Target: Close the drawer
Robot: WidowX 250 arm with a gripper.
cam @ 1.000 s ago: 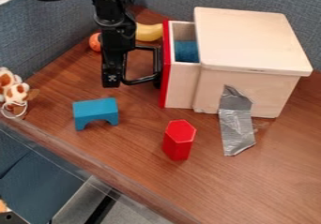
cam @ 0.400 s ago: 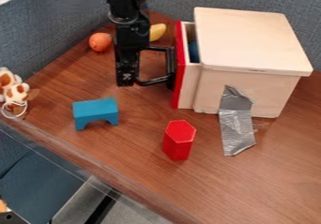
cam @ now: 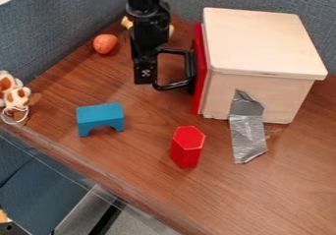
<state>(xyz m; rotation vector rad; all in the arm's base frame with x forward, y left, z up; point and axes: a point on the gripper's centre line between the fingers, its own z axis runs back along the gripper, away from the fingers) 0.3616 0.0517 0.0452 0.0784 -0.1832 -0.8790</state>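
1. Camera view: we see the red-fronted drawer (cam: pixel 202 72) closed or nearly so, at the wooden box's (cam: pixel 269 47) left side.
2. We see the black gripper (cam: pixel 189 84) at its front, but cannot tell whether it's open.

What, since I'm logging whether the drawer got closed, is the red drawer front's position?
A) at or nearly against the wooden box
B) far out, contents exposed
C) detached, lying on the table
A: the red drawer front sits right beside the wooden box, no drawer interior visible.

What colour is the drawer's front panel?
The drawer's flat front panel is red, as the camera view shows.
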